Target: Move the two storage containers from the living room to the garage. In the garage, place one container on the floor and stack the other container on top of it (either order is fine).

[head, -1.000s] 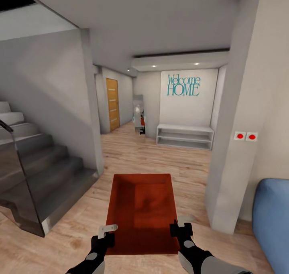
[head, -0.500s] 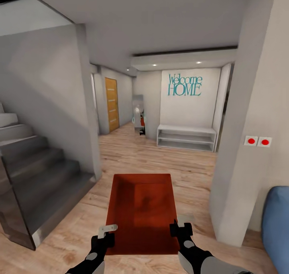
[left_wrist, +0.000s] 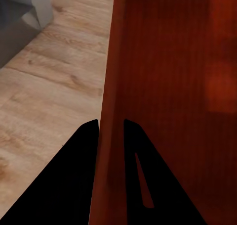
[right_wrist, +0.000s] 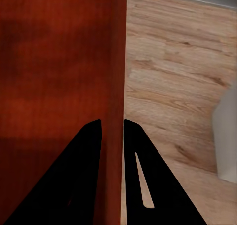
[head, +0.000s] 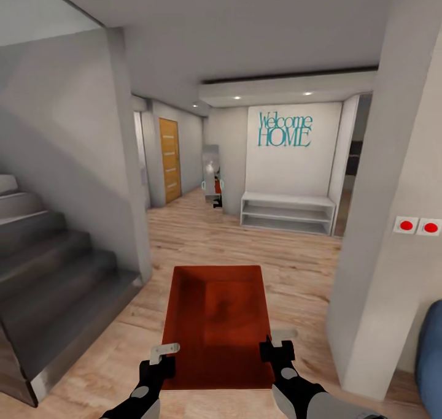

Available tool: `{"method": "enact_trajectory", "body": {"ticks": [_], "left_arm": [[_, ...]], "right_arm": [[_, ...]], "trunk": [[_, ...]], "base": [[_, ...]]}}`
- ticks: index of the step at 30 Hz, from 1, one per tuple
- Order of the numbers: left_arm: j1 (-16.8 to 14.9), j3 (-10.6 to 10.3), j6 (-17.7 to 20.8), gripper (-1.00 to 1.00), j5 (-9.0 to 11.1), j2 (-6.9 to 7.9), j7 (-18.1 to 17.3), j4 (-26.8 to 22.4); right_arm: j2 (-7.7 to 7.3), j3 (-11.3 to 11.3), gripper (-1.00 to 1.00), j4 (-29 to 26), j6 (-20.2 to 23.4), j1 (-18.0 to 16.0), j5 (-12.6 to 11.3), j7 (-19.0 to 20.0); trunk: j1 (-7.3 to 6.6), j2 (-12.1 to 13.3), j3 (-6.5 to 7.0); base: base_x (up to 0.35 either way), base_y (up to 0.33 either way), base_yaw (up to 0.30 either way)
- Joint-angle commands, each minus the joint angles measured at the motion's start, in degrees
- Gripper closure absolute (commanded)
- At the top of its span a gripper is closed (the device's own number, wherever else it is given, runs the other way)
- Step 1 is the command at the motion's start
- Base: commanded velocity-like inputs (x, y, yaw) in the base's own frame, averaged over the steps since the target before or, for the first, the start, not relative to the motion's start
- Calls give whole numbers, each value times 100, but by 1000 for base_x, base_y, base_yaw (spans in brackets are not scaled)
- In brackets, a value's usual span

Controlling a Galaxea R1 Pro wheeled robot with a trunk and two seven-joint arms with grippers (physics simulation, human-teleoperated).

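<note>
The left gripper [head: 164,353] and right gripper [head: 274,343] are each pinching a side wall of the storage container [head: 216,321]. Its inside is lying bare. It is hanging over the wooden floor.

Both arms reach forward and low in the head view, set roughly parallel, dark forearms rising from the bottom edge with grey shells near the elbows. The left claw [head: 164,351] is closed over the left wall of the storage container [head: 216,321] near its close corner — in the left wrist view its two dark fingers [left_wrist: 79,175] straddle that thin wall, one outside, one inside. The right claw [head: 276,344] grips the opposite wall the same way; the right wrist view shows its fingers [right_wrist: 84,175] pinching the wall between them. Wrists sit level, pale fingertip pads pointing ahead.
</note>
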Motion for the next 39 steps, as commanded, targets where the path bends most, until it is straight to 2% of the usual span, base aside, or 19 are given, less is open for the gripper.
{"method": "enact_trajectory", "body": {"ticks": [1,39], "left_arm": [[-6,60,-74,100,-76,9,64,-24],[-6,60,-74,100,-76,9,64,-29]], "right_arm": [[1,-234,100,16,11,-7,-46,131],[-22,-242,100,16,17,-7,-49,175]], "trunk": [[4,-6,-8],[4,-6,-8]], "base": [[322,0,0],[322,0,0]]}}
